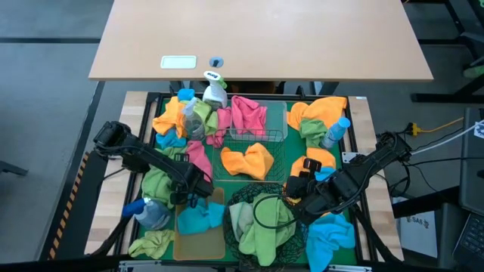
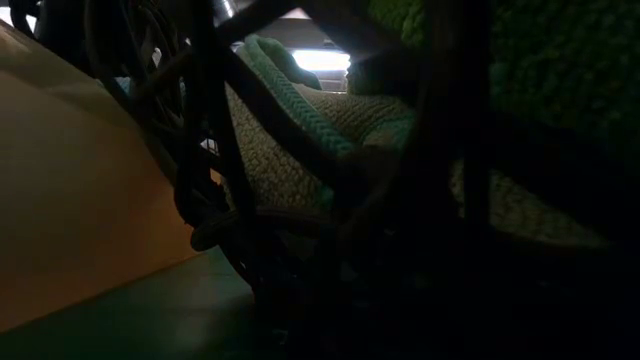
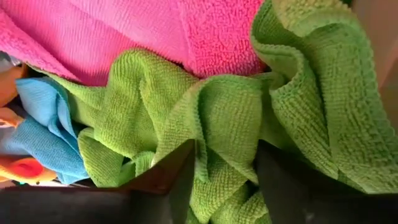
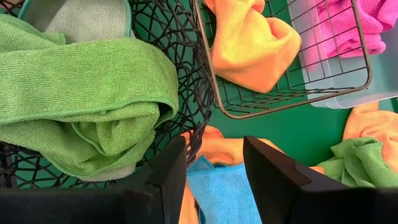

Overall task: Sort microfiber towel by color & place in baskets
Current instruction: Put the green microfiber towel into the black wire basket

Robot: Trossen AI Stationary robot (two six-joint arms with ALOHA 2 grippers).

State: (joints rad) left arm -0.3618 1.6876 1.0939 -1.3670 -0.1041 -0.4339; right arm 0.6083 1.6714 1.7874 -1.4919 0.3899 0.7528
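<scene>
My left gripper points down into a pile of towels at the table's left, open, its fingers astride a fold of a green towel that lies against a pink towel. My right gripper hangs open and empty beside the round black mesh basket, over a blue towel and an orange one. Green towels lie in the black basket. An orange towel lies in a wire basket, and pink towels in the clear one. A blue towel lies in the tan bin. My left gripper comes from above, slanting down, with its fingers sunk into the green towel. A raised fold stands between the two fingers and lies against their inner sides. The towel rests on the pile, not lifted.
Spray bottles stand at the far middle, at the right and at the near left. Loose orange, blue and green towels lie around the baskets on the green mat. A wooden table stands beyond. The low view shows dark mesh and cloth.
</scene>
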